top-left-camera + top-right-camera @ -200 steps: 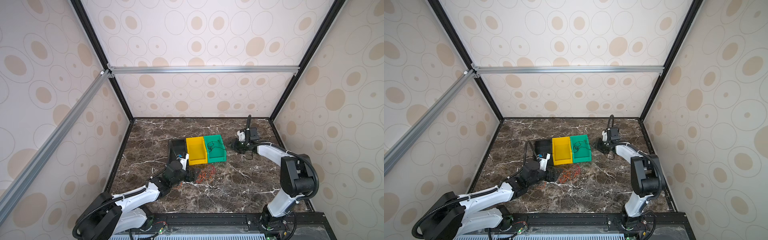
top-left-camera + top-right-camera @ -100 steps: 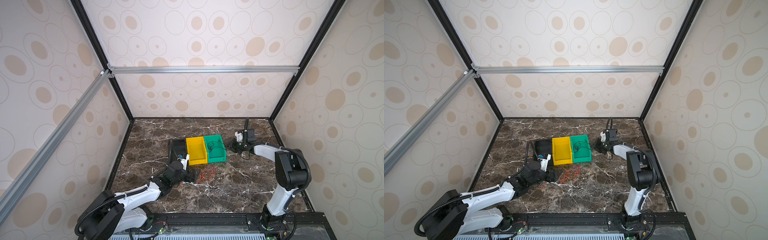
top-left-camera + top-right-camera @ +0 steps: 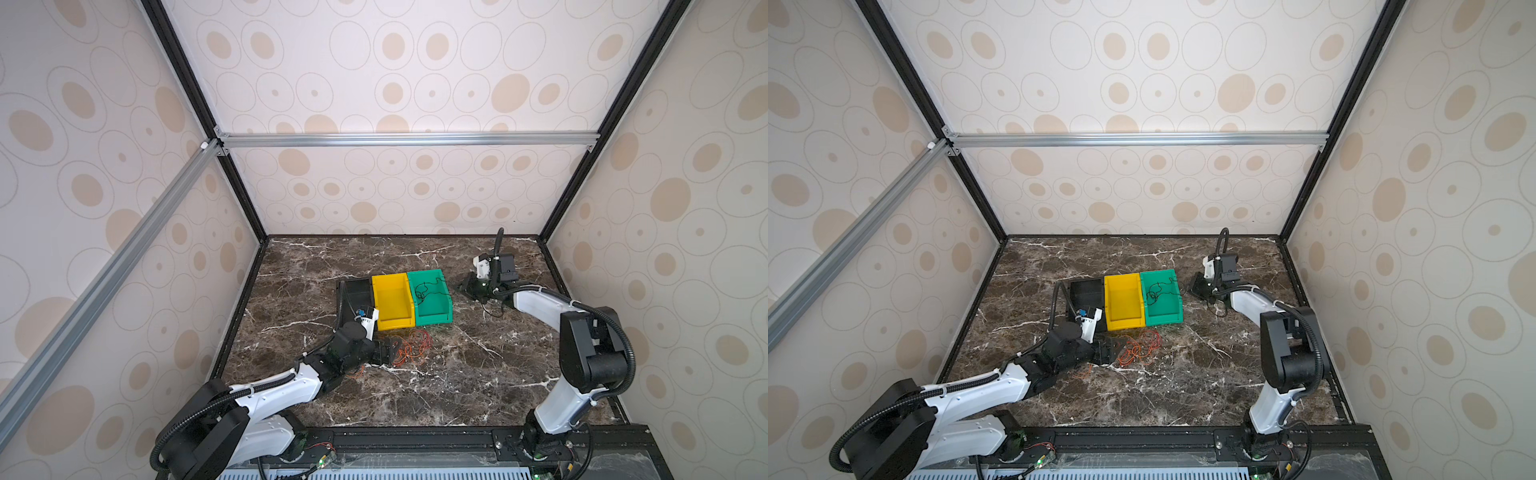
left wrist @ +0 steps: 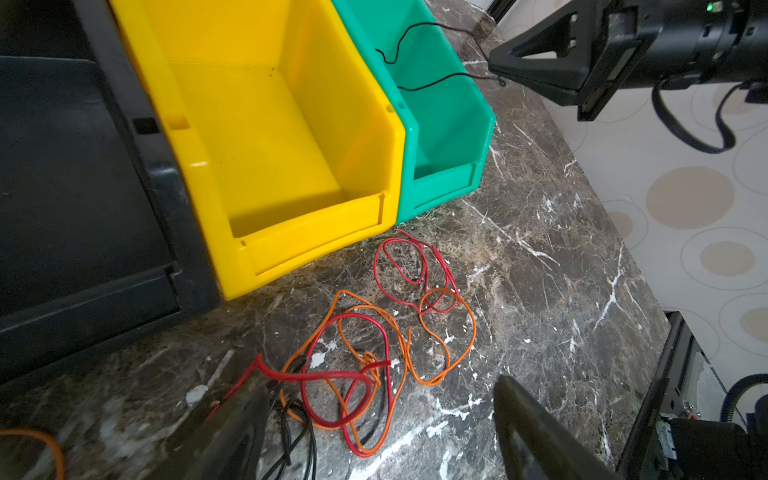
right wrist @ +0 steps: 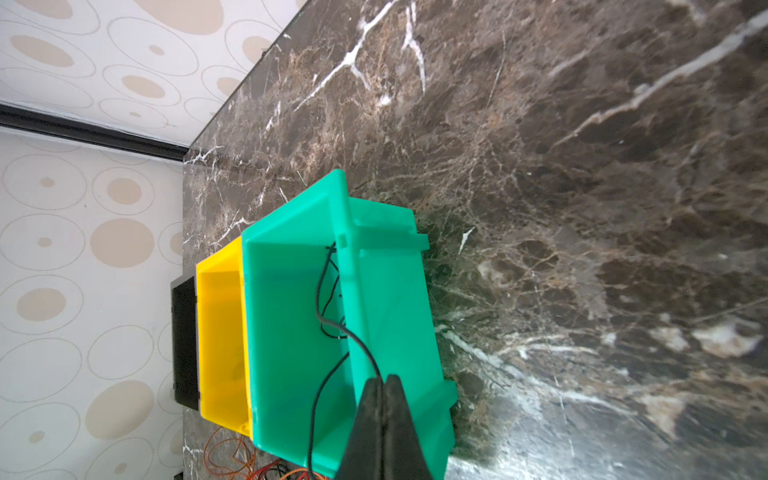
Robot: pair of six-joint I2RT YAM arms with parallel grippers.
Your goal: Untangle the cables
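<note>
Beside the green bin (image 5: 390, 291) near the tabletop's (image 3: 478, 374) middle, the right gripper (image 5: 381, 380) has just closed on the black cable (image 5: 357, 345), likely to draw it clear; the left gripper (image 4: 380, 390) gapes empty over the red-orange tangle (image 4: 388, 332).

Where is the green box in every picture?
Top view: green bin just right of the yellow bin, near the middle.
Top view: green bin, same spot.
Left wrist: green bin on the yellow bin's far side, beyond the red and orange cables.
Right wrist: green bin just ahead of the right claw pinching the black cable.
Shared landmark: the yellow bin touching it.
</note>
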